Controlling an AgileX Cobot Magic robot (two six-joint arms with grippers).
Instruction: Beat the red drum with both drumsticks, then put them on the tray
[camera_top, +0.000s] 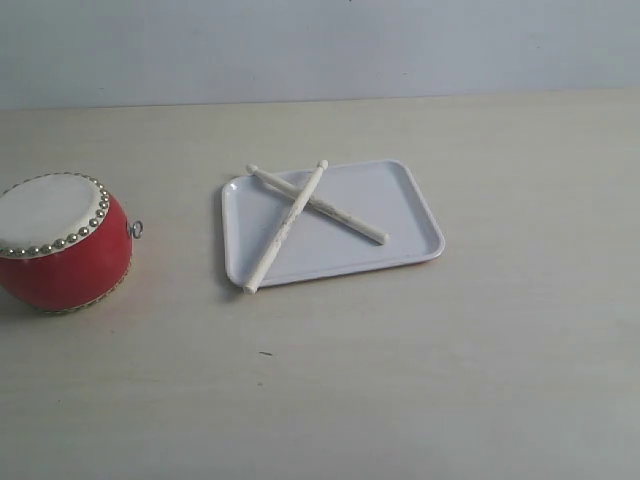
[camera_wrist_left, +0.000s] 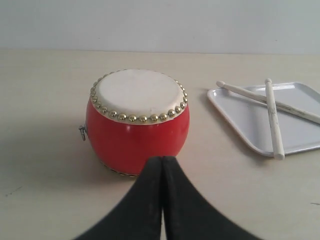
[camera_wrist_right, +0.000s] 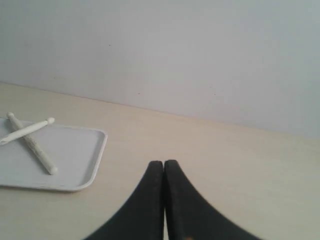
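Tray (camera_top: 400, 200) lies near the middle of the surface (camera_top: 480, 380), flat and white, and it carries both sticks. Red drum (camera_top: 60, 250) stands upright well to its left, apart from it, skin side up, with its small metal ring (camera_top: 136, 229) turned toward the tray. The drumsticks are crossed in an X on the tray. One drumstick (camera_top: 285, 227) runs from the far rim down to the near left corner, where its butt end pokes over the rim. The other drumstick (camera_top: 350, 220) lies under or over it, which I cannot tell, with its tip sticking out past the far left corner.

Left fingers (camera_wrist_left: 149, 190) are pressed together with nothing between them, hanging just in front of the drum. Right fingers (camera_wrist_right: 150, 185) are likewise closed and empty, off to the right of the tray over bare surface. Neither arm shows in the exterior view.

Judged from this, the put-down is done, since both sticks rest on the tray and neither hand grips anything. Whether the drum was beaten cannot be read from these pictures. If it was, nothing is left except perhaps nudging the overhanging ends inward.

Behind everything is a plain pale grey-blue wall. The surface is light wood-grain, with one tiny dark speck (camera_top: 265, 353) in front of the tray.
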